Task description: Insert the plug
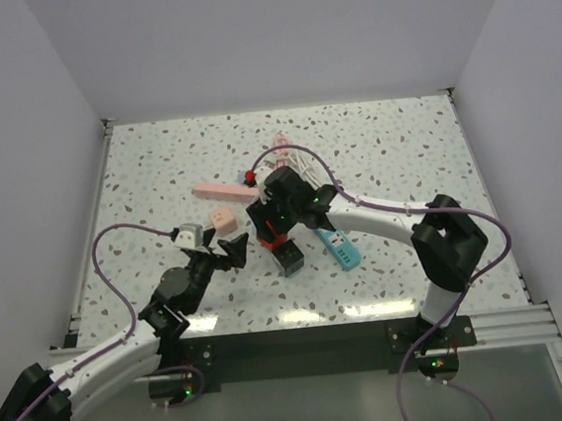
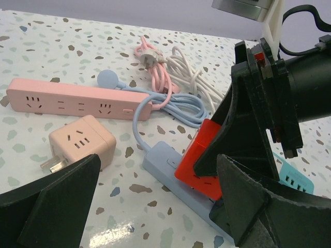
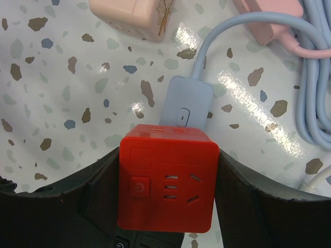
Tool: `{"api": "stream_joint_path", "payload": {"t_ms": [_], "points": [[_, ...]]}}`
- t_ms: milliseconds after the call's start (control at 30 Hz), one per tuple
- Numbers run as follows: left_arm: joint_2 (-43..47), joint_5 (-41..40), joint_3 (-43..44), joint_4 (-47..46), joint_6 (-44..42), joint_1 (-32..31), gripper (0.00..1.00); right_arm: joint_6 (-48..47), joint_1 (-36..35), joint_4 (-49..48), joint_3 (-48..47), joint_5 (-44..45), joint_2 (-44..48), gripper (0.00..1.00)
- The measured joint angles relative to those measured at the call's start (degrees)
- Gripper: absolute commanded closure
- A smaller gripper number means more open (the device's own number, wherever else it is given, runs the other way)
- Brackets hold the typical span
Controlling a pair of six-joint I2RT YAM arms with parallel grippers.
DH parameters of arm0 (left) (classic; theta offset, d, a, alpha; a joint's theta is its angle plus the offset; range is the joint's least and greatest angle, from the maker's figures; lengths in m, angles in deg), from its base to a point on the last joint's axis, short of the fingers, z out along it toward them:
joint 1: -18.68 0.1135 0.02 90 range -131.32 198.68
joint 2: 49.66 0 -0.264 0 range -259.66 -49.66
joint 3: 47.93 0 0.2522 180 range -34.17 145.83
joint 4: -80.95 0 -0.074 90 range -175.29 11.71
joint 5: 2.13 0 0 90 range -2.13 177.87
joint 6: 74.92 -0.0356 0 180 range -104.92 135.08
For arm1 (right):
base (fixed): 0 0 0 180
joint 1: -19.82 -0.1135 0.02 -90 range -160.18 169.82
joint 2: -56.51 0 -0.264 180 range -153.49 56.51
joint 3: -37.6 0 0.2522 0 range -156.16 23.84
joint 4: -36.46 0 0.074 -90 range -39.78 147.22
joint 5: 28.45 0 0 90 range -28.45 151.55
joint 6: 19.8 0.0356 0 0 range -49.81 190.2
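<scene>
The plug is a red cube adapter [image 3: 168, 186], and my right gripper [image 3: 168, 194] is shut on it, one black finger [image 3: 98, 194] on each side. It sits tilted on the top face of a light blue power strip [image 2: 165, 163], just in front of that strip's switch [image 3: 182, 116]; its prongs are hidden. In the top view the red cube [image 1: 269, 233] is mostly covered by the right gripper [image 1: 278, 221]. My left gripper [image 2: 155, 219] stands wide open and well above the table, pointing almost level, holding nothing. From above, this left gripper [image 1: 227, 251] is just left of the cube.
A pink cube adapter [image 2: 83, 142] and a pink power strip [image 2: 77, 101] lie to the left. Coiled white, pink and blue cables [image 2: 178, 67] lie behind. A teal strip [image 1: 343, 249] is on the right and a black block [image 1: 288, 258] beside the red cube.
</scene>
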State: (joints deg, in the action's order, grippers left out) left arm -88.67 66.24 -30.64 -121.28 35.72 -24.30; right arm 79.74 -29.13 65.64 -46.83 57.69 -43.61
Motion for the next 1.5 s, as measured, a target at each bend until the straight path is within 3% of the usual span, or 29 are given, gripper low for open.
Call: {"api": "stream_joint_path", "payload": {"t_ms": [1500], "points": [[4.2,0.4,0.0,1.6,1.4,0.2,0.00,6.7,-2.9,0.6,0.3,10.0,-1.1,1.00]]}}
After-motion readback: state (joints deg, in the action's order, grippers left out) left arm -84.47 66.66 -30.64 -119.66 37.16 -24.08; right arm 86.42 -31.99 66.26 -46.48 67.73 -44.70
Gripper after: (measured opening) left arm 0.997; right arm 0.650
